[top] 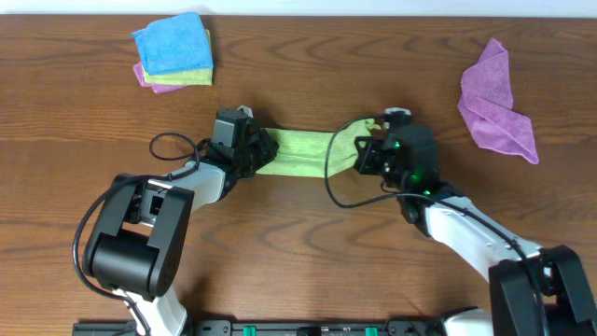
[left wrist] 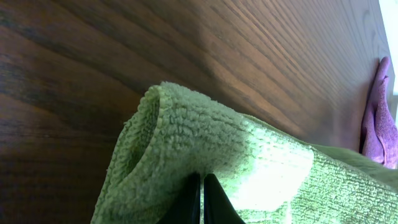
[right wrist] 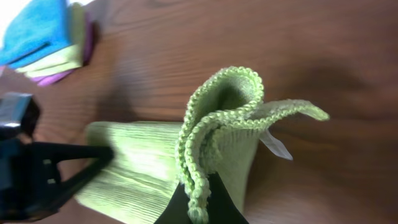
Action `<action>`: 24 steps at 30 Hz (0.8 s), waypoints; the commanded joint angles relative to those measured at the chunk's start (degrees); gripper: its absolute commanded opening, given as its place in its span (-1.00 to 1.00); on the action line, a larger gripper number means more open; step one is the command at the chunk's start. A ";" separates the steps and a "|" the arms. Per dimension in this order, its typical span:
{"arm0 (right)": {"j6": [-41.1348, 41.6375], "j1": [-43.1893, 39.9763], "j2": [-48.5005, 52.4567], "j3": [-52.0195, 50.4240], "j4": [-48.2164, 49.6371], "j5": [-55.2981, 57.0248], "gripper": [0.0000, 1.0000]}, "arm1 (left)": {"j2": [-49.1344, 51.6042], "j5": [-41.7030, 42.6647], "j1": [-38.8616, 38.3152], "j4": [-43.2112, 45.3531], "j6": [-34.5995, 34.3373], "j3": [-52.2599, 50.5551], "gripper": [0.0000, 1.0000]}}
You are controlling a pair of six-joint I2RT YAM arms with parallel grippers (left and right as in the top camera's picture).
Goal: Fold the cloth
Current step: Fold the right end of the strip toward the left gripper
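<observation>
The cloth (top: 298, 151) lies mid bench (top: 308, 56), long axis left-right. Left fingers (left wrist: 193, 205) grip its left end; right fingers (right wrist: 227, 211) grip its right end.

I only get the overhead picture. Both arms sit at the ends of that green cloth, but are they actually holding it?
Observer: Yes. The left wrist view shows the left gripper shut on a doubled-over edge of the cloth.
Operator: And the other arm?
Observer: The right wrist view shows the right gripper pinching two layered edges together.
Operator: Does it have a label?
Observer: A small white tag hangs beside that pinched end.
</observation>
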 commanded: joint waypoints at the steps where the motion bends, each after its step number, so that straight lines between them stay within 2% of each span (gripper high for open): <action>1: -3.10 3.10 -0.72 3.43 -1.62 2.10 -0.97 | 0.98 0.79 -0.09 -0.13 0.22 1.09 -0.89; 7: -5.84 7.30 -0.66 8.66 -6.64 5.03 -0.97 | 0.96 1.62 -0.07 -0.11 0.46 1.33 -0.89; 14: -6.71 9.42 -0.66 10.86 -9.09 6.16 -0.97 | 0.90 6.62 0.39 -2.34 4.39 4.44 -0.88; 24: -7.52 12.00 -0.55 13.00 -10.29 8.41 -0.97 | -3.74 3.85 3.02 -16.92 13.99 10.95 -0.89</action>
